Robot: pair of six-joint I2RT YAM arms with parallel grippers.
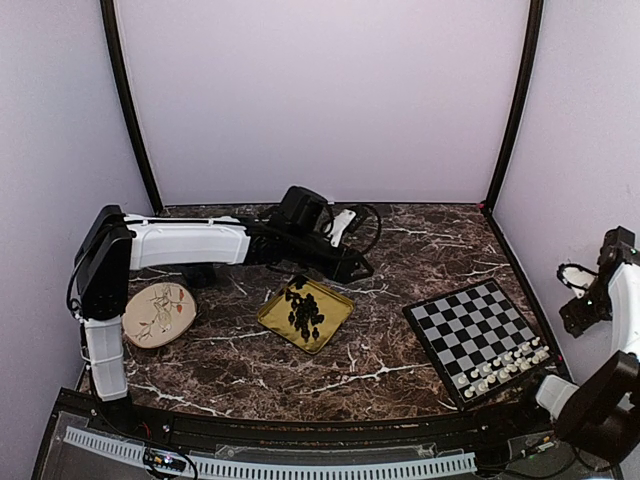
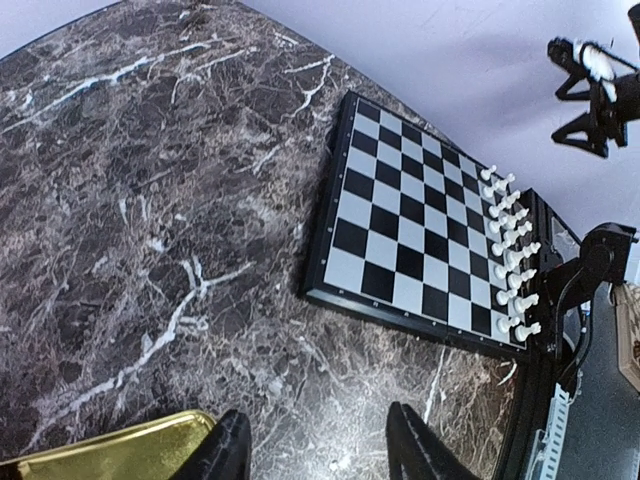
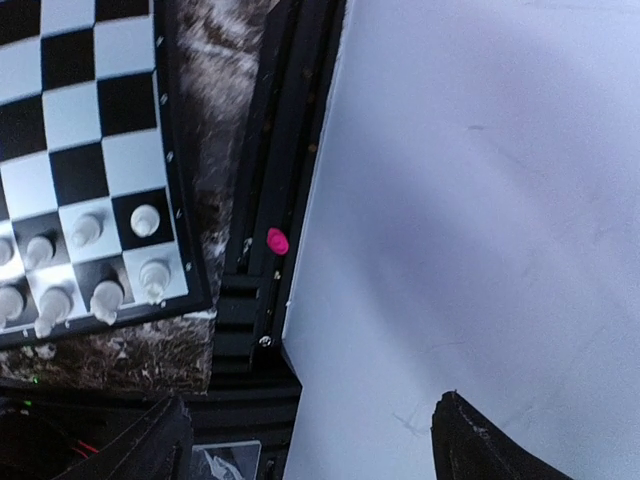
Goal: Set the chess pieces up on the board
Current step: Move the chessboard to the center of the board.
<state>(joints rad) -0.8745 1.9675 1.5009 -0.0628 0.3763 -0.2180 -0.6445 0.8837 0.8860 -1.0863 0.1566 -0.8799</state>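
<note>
White chess pieces [image 1: 505, 365] stand in two rows at the board's [image 1: 460, 315] near edge. The black chess pieces [image 1: 305, 312] are heaped, uncountable, in one gold tray [image 1: 272, 318]. Left claw [image 2: 318, 420] and right claw [image 3: 310, 405] gape, empty.

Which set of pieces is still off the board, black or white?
The black chess pieces, heaped in the gold tray left of the board; the white pieces already stand in two rows along its near edge.

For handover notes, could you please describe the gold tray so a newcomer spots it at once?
On the dark marble table, look between the checkerboard and the round floral plate. The tray is square, gold, and alone holds black pieces.
</note>
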